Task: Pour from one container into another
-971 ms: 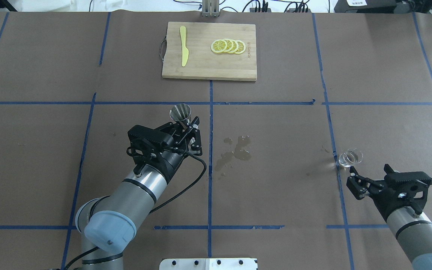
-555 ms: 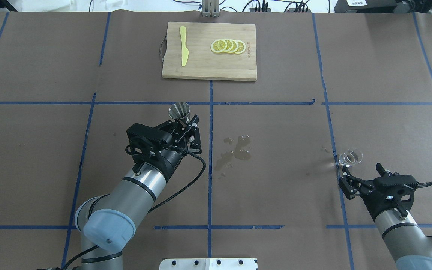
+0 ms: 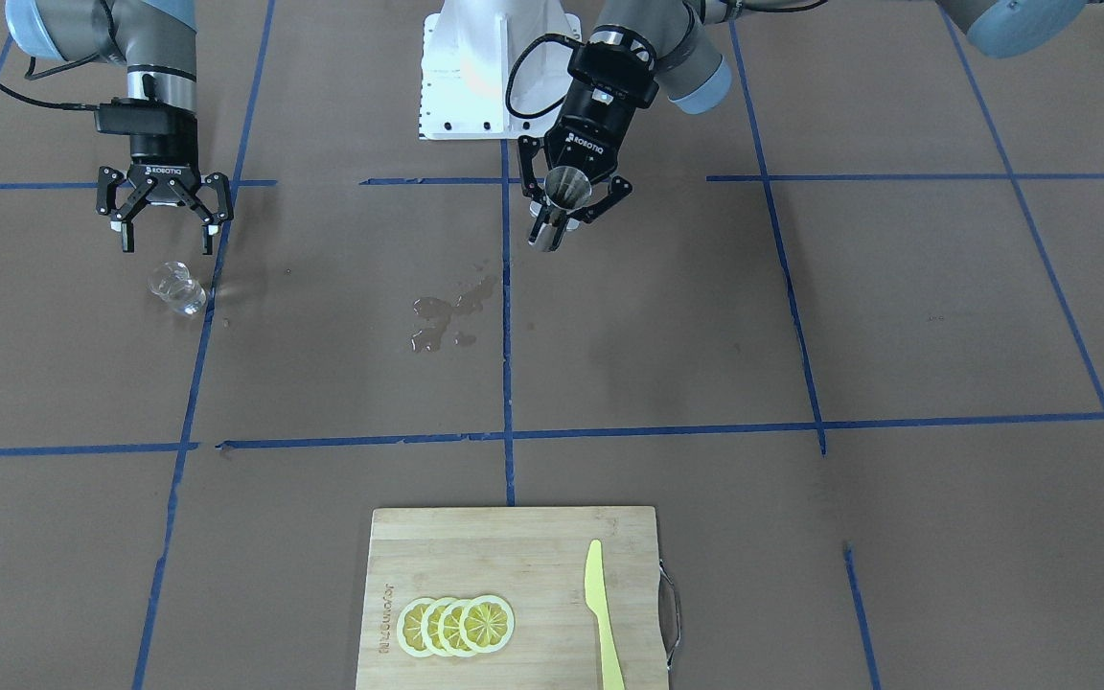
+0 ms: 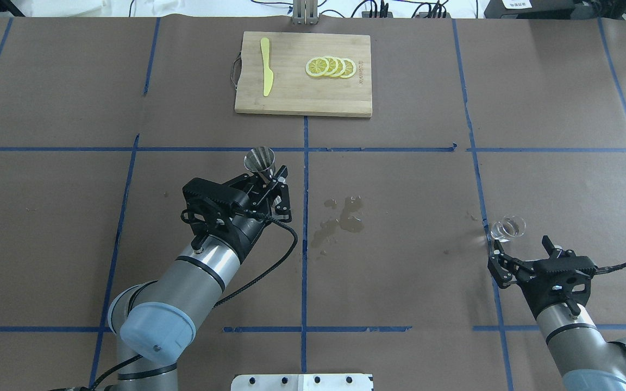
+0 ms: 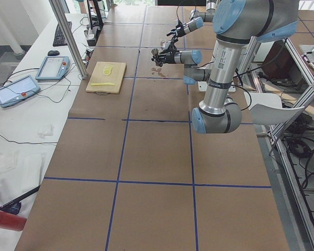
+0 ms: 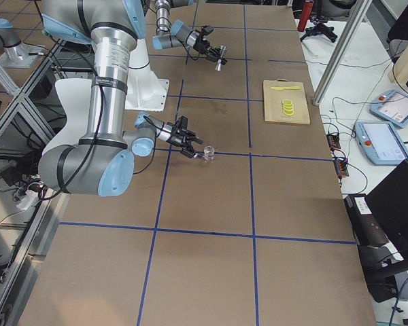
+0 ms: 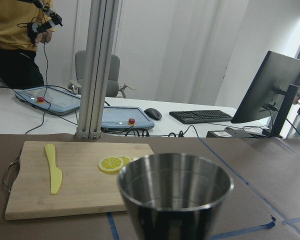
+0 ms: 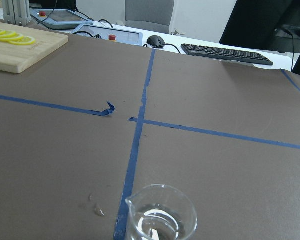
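The left jaws are clamped on the metal jigger point(image 4: 260, 161), held mouth up above the middle of the surface. The right jaws stand apart on the robot's side of the glass cup point(image 4: 507, 228) — it sits upright toward the surface's right edge.

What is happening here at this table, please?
The left gripper holds the steel jigger by its waist, mouth up. The right gripper is open just short of the glass cup, which stands on the table and is not yet grasped. No pouring is happening at this moment. A wet spill lies mid-table. Lemon slices and a yellow knife sit on the cutting board.
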Controlling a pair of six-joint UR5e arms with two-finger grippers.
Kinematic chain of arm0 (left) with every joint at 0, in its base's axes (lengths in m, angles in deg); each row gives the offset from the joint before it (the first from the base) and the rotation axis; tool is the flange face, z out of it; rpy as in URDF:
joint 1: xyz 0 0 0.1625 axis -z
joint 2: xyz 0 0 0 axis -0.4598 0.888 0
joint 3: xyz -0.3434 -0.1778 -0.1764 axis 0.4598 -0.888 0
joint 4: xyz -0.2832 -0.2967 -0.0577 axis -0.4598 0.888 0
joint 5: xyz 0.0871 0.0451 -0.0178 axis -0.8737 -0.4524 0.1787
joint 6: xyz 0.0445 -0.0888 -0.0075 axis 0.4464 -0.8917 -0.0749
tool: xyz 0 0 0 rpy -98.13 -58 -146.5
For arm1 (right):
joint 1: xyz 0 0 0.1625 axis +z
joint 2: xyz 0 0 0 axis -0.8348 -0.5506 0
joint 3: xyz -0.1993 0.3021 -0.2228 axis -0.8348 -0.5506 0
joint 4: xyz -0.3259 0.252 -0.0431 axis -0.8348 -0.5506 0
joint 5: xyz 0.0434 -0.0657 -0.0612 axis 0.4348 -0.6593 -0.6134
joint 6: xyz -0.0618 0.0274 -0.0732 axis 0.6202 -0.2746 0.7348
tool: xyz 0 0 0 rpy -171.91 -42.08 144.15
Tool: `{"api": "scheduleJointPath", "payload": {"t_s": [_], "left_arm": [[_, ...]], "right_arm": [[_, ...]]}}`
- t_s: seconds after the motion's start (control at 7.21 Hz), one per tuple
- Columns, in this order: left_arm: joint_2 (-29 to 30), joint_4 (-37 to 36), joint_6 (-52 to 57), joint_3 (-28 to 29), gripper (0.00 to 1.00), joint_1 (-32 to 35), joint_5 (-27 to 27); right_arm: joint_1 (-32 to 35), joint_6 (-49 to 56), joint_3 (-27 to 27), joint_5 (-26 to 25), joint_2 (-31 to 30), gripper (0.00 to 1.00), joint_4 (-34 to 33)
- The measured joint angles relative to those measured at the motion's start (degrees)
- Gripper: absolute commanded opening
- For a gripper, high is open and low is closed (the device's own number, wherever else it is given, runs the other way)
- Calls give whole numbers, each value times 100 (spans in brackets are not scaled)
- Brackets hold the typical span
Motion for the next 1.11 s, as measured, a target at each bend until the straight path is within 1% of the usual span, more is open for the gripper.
{"api": "scheduleJointPath", "payload": {"t_s": [0.42,1.11], "left_arm": [[0,1,1,-5,0,8,-5],[-9,-1,4,-6,0,8,-6]], "right_arm": [[10,2,-374,-93,279,100,5],[116,-42,-471,-268,373,100,19]]}}
